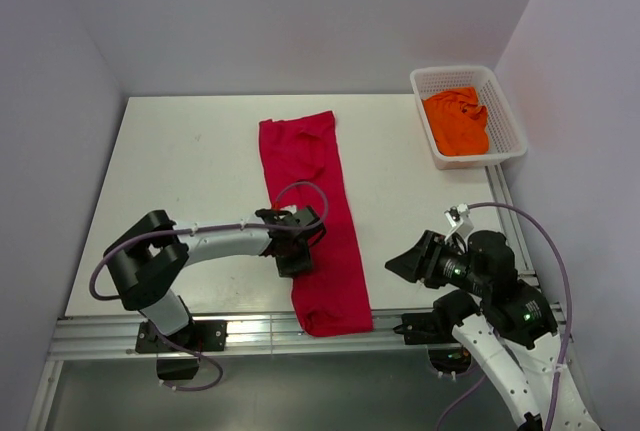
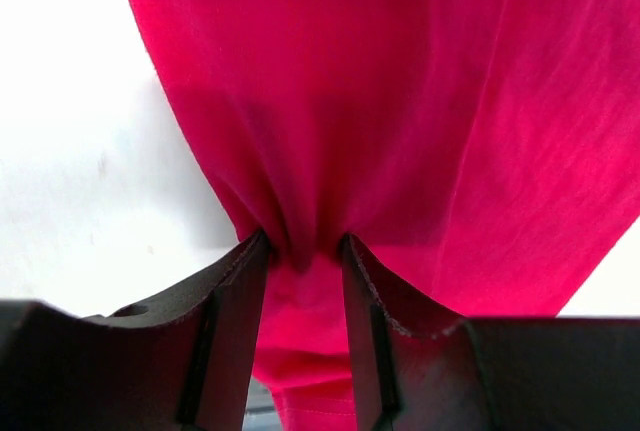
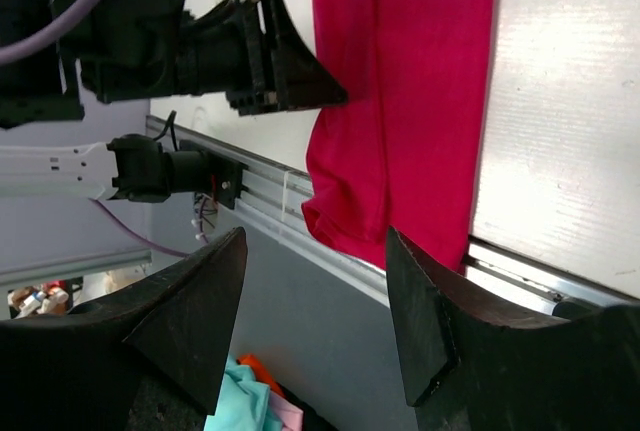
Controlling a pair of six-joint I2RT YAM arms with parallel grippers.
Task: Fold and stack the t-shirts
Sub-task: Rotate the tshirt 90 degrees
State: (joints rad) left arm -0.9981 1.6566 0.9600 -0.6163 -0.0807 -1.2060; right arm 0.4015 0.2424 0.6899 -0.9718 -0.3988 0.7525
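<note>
Two t-shirts in view, well apart. Leftmost, bare white bench, with the left arm stretched low across it toward the middle. At that arm's end, left tool clamped narrow on the crimson t-shirt, at the cloth's left edge, somewhat nearer the near end than the far. From the left wrist, both dark fingers pressed against a gathered pleat of red, folds fanning upward from the pinch. Crimson t-shirt itself laid out as a long narrow strip down the middle of the bench, far end toward the back, near end draped just over the metal rail at the front edge. Flat for most of its length, puckered by the pinch, rumpled at the near left corner and creased toward the far end. Further right, right tool held above the bench's near right corner, pointed left at the strip, well apart from it; jaws spread wide, holding nothing. Far right, at the back corner, white mesh basket with the orange t-shirt crumpled inside.
</note>
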